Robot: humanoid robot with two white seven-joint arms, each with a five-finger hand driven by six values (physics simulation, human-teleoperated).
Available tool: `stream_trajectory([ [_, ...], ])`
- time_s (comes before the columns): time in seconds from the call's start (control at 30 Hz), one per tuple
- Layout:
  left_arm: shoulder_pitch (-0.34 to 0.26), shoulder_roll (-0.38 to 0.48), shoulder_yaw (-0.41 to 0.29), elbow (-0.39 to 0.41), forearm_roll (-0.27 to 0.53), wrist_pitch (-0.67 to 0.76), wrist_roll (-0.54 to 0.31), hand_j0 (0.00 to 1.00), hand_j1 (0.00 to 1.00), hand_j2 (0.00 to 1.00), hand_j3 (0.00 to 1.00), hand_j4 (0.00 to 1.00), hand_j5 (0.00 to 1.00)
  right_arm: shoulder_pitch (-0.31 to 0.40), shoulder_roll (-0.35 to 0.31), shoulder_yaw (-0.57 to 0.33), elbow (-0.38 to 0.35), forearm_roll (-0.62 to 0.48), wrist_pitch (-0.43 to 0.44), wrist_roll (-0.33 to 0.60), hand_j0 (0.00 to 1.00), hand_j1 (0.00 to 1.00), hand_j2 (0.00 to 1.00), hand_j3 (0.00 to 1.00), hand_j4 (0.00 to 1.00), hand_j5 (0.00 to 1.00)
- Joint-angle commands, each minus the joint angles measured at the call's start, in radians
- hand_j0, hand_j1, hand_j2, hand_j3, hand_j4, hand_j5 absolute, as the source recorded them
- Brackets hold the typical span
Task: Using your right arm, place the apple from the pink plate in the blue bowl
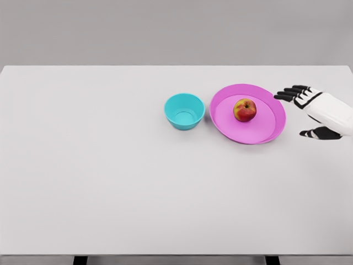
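A red and yellow apple [245, 110] sits upright in the middle of the pink plate [269, 130], right of the table's centre. Just left of the plate stands the blue bowl [184, 111], with nothing in it. My right hand [300, 113] comes in from the right edge and hovers just past the plate's right rim. Its black fingers [290, 93] stretch toward the plate while the thumb [315, 133] points left lower down; the hand is open and holds nothing. It does not touch the apple. The left arm is out of view.
The white table [110, 176] spans the whole view, its far edge at the top and its near edge at the bottom. A grey wall lies behind it.
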Motion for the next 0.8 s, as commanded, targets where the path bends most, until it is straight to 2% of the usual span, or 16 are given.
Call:
stream_trajectory([
  [0.0,0.0,0.0,0.0,-0.001,0.0,0.0,0.0,1.0,1.0,1.0,1.0,1.0,1.0,0.0,0.0,0.003,0.002,-0.007,0.0,0.003,1.0,1.0,1.0,1.0,1.0,1.0],
  [0.03,0.0,0.0,0.0,-0.001,0.0,0.0,0.001,1.0,1.0,1.0,1.0,1.0,1.0,-0.002,0.001,-0.005,0.012,-0.01,0.0,0.001,1.0,1.0,1.0,1.0,1.0,1.0],
  [0.1,0.0,0.0,0.0,-0.001,0.0,0.0,0.0,1.0,1.0,1.0,1.0,1.0,1.0,-0.006,0.007,-0.042,0.076,-0.011,0.0,0.001,1.0,1.0,1.0,1.0,1.0,1.0],
  [0.13,0.0,0.0,0.0,-0.001,0.0,0.0,0.0,1.0,1.0,1.0,1.0,1.0,1.0,-0.023,0.032,-0.04,0.09,-0.005,0.0,0.013,1.0,1.0,1.0,1.0,1.0,1.0],
  [0.23,0.0,0.0,0.0,0.001,0.0,0.0,0.001,1.0,1.0,1.0,1.0,1.0,1.0,-0.14,0.084,-0.04,0.151,-0.007,0.0,0.389,1.0,1.0,1.0,1.0,1.0,1.0],
  [0.27,0.0,0.0,0.0,-0.001,0.0,0.0,0.0,1.0,1.0,1.0,1.0,1.0,1.0,-0.167,0.092,-0.04,0.167,-0.007,0.0,0.472,1.0,1.0,1.0,1.0,1.0,1.0],
  [0.33,0.0,0.0,0.0,-0.001,0.0,0.0,0.0,1.0,1.0,1.0,1.0,1.0,1.0,-0.221,0.135,-0.031,0.225,0.002,0.0,0.562,1.0,1.0,1.0,1.0,1.0,1.0],
  [0.4,0.0,0.0,0.0,-0.001,0.0,0.0,0.0,1.0,1.0,1.0,1.0,1.0,1.0,-0.252,0.155,-0.022,0.248,0.013,0.0,0.578,1.0,1.0,1.0,1.0,1.0,1.0],
  [0.43,0.0,0.0,0.0,0.001,0.0,0.0,0.0,1.0,1.0,1.0,1.0,1.0,1.0,-0.299,0.178,0.018,0.249,0.018,0.0,0.624,1.0,1.0,1.0,1.0,1.0,1.0],
  [0.5,0.0,0.0,0.0,0.001,0.0,0.0,0.0,1.0,1.0,1.0,1.0,1.0,1.0,-0.397,0.237,0.099,0.298,0.018,0.0,0.624,1.0,1.0,1.0,1.0,1.0,1.0],
  [0.57,0.0,0.0,0.0,-0.001,0.0,0.0,0.001,1.0,1.0,1.0,1.0,1.0,1.0,-0.459,0.282,0.164,0.318,0.018,0.0,0.624,1.0,1.0,1.0,1.0,1.0,1.0],
  [0.6,0.0,0.0,0.0,-0.001,0.0,0.0,0.0,1.0,1.0,1.0,1.0,1.0,1.0,-0.489,0.308,0.194,0.351,0.018,0.0,0.624,1.0,1.0,1.0,1.0,1.0,1.0],
  [0.77,0.0,0.0,0.0,0.001,0.0,0.0,0.001,1.0,1.0,1.0,1.0,1.0,1.0,-0.538,0.362,0.254,0.455,0.019,0.0,0.624,1.0,1.0,1.0,1.0,1.0,1.0],
])
